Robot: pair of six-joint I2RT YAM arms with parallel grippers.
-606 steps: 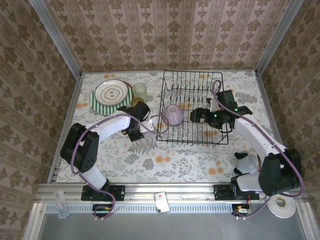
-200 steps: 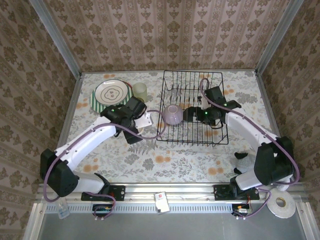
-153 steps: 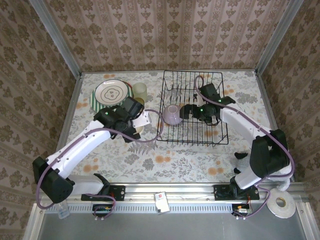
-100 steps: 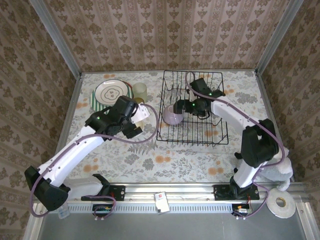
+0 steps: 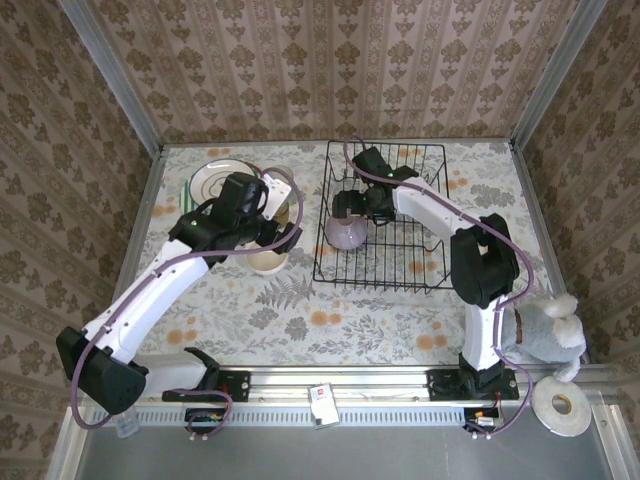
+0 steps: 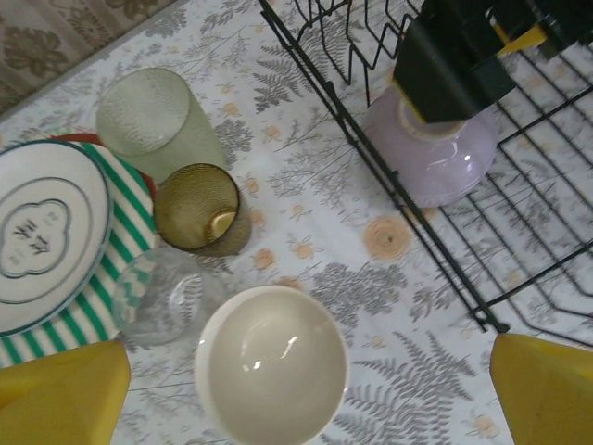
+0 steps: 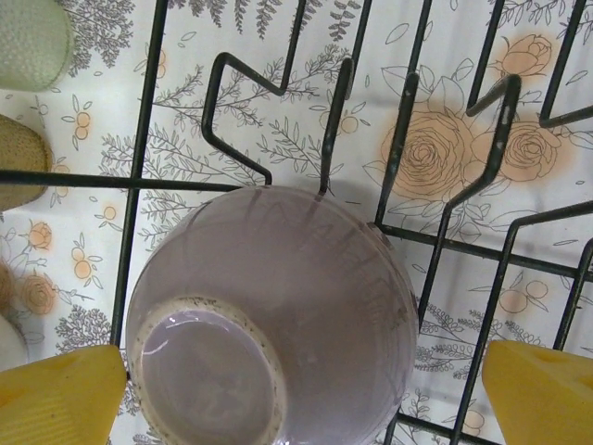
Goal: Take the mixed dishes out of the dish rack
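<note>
Jaws on both grippers are spread wide, nothing held. Right gripper (image 7: 296, 399) hangs right over the upside-down lavender bowl (image 7: 278, 315), which sits in the left side of the rack (image 5: 390, 284). Left gripper (image 6: 296, 399) hovers above a cream bowl (image 6: 271, 366) beside the amber cup (image 6: 198, 209).

My left arm (image 5: 150, 290) reaches up from its base and leans toward the middle, wrist bent over, left gripper (image 6: 301, 394) facing down at a slant with its yellow fingers (image 6: 56, 394) spread wide, gripping nothing. My right arm (image 5: 470, 255) stretches far forward, then its forearm angles leftward; the right gripper (image 7: 296, 399) points down too, jaws fully apart.
</note>
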